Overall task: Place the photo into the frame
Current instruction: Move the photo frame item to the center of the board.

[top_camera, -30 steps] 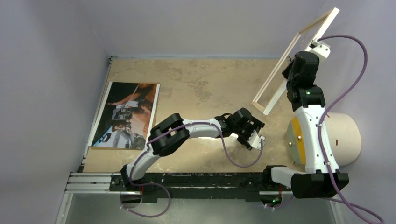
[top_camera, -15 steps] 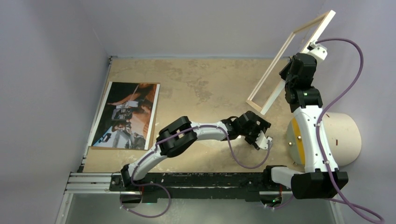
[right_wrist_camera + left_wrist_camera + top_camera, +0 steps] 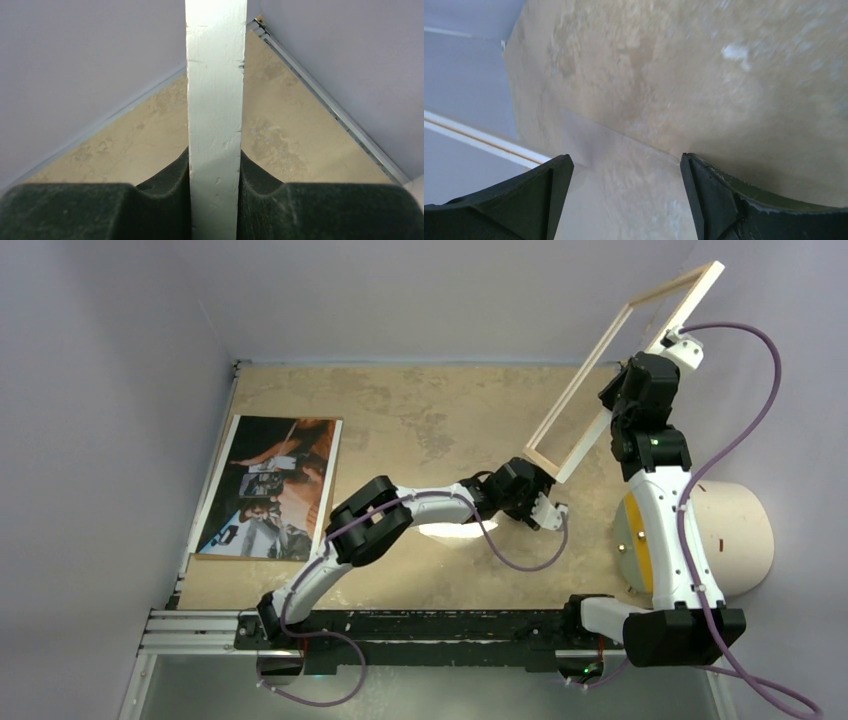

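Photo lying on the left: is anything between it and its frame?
Yes: the left arm stretches between the dark glossy photo and the thin wooden frame, held aloft by the right gripper.

Soft even light; left wrist view motion-blurred.

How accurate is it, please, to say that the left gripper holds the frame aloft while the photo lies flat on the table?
One slip: the right gripper, not the left, holds the frame aloft, shut on one of its rails, as the right wrist view shows. The photo does lie flat on the table.
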